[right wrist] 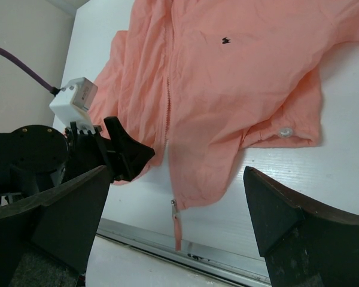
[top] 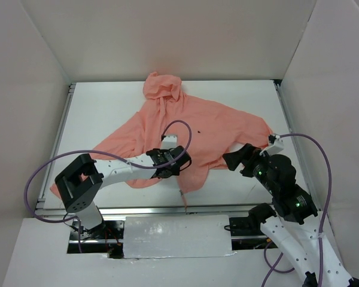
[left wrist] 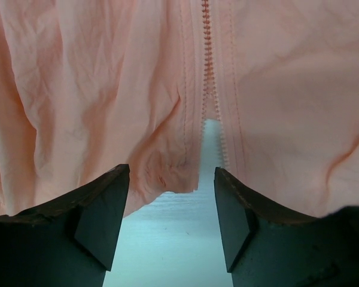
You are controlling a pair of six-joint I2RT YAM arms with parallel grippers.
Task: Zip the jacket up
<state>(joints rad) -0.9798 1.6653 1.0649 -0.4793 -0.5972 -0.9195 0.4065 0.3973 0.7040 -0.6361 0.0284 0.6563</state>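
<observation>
Jacket [top: 197,128] lies spread out, front up, on the white table [top: 107,113], with the hood [top: 161,86] at the far end of the zipper [left wrist: 208,60]. Left gripper [left wrist: 172,179] is down at the zipper's near end, right at the hem. Its jaws are partway apart with bare table between them and nothing pinched. The zipper line runs in between the fingers, and just beyond their tips the two front edges split. Right gripper [top: 234,158] sits out to the zipper's right, well apart from it at the jacket's edge, jaws spread wide and empty. A tiny dark chest mark [top: 200,131] shows just right of the zipper
</observation>
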